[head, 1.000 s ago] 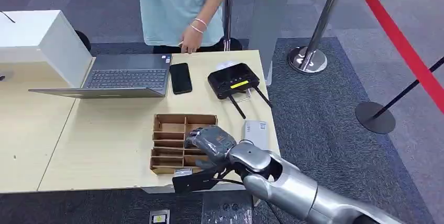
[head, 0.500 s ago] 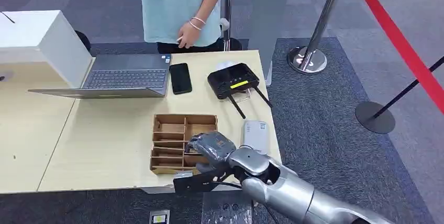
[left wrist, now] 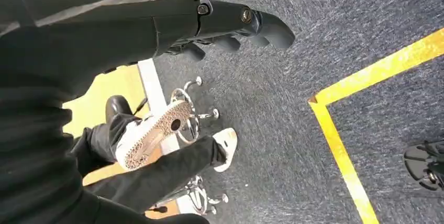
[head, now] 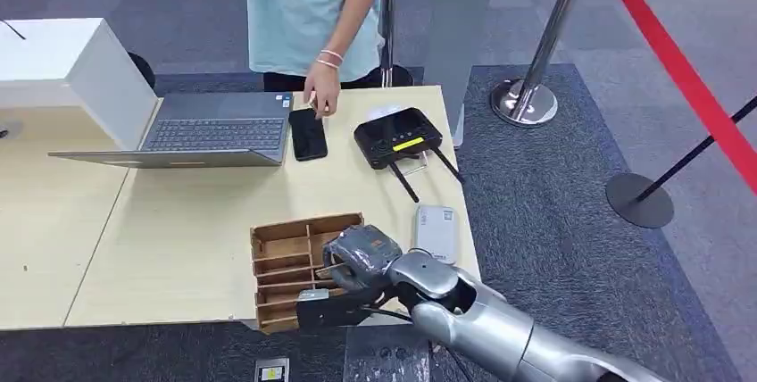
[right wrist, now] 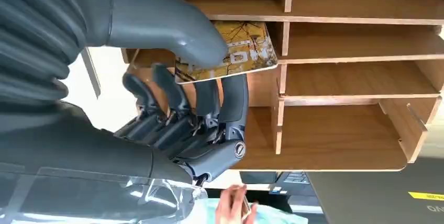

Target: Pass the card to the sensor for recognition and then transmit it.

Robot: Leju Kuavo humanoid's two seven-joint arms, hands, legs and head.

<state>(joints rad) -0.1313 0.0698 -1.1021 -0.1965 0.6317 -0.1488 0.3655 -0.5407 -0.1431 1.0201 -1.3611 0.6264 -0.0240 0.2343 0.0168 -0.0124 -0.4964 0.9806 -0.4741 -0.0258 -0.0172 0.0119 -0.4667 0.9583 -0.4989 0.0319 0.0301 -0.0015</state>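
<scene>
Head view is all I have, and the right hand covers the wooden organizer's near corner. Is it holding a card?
Observer: Yes. The right wrist view shows the right hand pinching a yellow patterned card between thumb and fingers.
Operator: Is it out of the organizer?
Observer: No. The card lies over one compartment of the organizer, with its edge crossing a divider.
Operator: And the left hand?
Observer: The left wrist view shows the left hand hanging over grey carpet, holding nothing.
</scene>
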